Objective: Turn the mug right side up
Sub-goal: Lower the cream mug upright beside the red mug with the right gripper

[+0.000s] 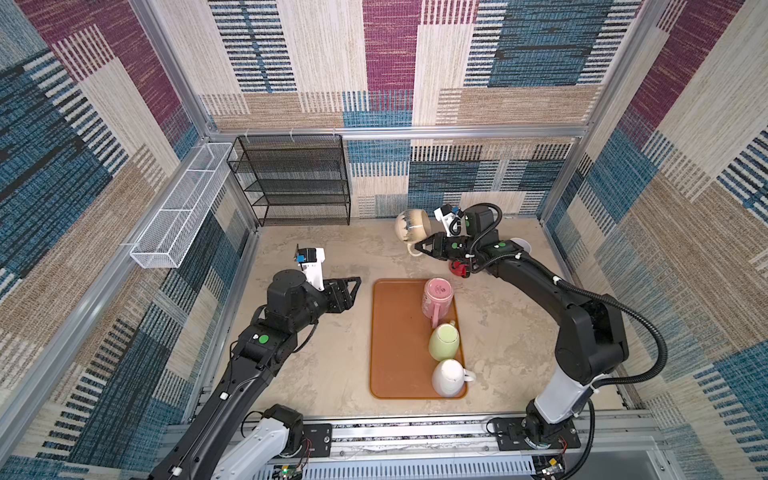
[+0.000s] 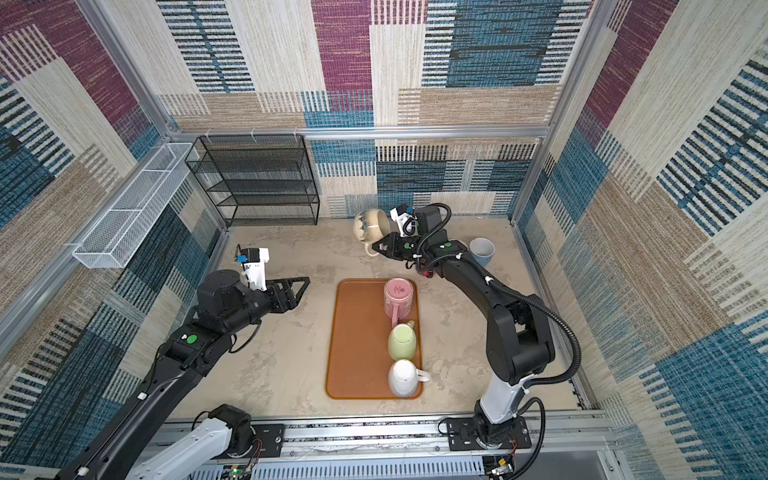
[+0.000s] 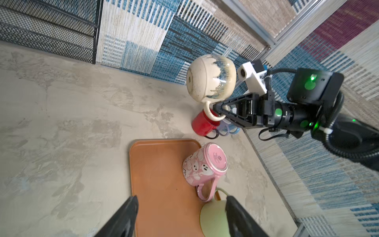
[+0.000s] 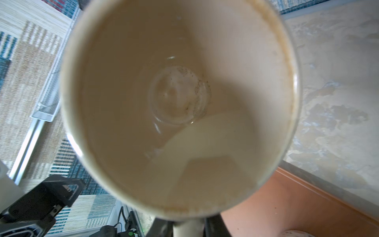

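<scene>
Cream mug (image 4: 180,102), nearest the right wrist lens, fills that view with its bare inside; rim and floor both show. In both top views, taking twelve o'clock as the far wall, the same mug (image 1: 413,225) (image 2: 371,224) sits at about twelve o'clock from the brown tray (image 1: 395,340). It is held off the tabletop on its side, with its base toward nine o'clock, its mouth toward three o'clock and its handle toward six o'clock. The right gripper (image 1: 419,246) (image 3: 215,107) has its fingers clamped on that handle.

The left gripper (image 1: 353,286) hangs at ten o'clock from the tray, apart from it. Its fingers (image 3: 123,217) are spread wide with nothing between them.

Along the tray's three o'clock edge stand three mugs. A pink mug (image 1: 437,297) is mouth-down at the far end, a green mug (image 1: 444,341) is in the middle and a white mug (image 1: 449,377) is at the near end.

A red mug (image 3: 203,123) stands on the tabletop below the right gripper. A blue mug (image 2: 482,251) stands upright at three o'clock from that gripper.

A black mesh shelf (image 1: 295,178) stands against the far wall at eleven o'clock.
</scene>
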You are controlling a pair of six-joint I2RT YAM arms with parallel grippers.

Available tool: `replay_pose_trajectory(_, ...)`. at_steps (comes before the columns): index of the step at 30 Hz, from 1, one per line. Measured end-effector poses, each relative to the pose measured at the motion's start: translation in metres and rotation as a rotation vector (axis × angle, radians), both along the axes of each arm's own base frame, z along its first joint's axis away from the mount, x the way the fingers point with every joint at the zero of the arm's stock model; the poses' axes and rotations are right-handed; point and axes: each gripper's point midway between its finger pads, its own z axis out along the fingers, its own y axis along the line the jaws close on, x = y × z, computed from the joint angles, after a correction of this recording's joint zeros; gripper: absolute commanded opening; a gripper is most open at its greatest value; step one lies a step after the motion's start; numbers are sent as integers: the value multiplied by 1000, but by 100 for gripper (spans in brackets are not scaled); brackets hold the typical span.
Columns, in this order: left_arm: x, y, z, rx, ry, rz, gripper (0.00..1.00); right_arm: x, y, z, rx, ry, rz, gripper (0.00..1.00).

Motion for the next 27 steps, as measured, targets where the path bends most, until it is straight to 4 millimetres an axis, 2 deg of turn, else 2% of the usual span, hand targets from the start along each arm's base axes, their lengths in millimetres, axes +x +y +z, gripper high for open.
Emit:
replay_pose_trajectory(8,-8,7,-18,86,42,-10,73,17,-18,-21,-113,20,-48,0)
replay_pose_trajectory(15,-13,9,-24,115,55,-17,73,34,-31,-44,-214,39,-85,0)
replay_pose_trajectory(27,-12,12,-30,149,58,-13,73,44,-54,-82,-384,78,-136,0)
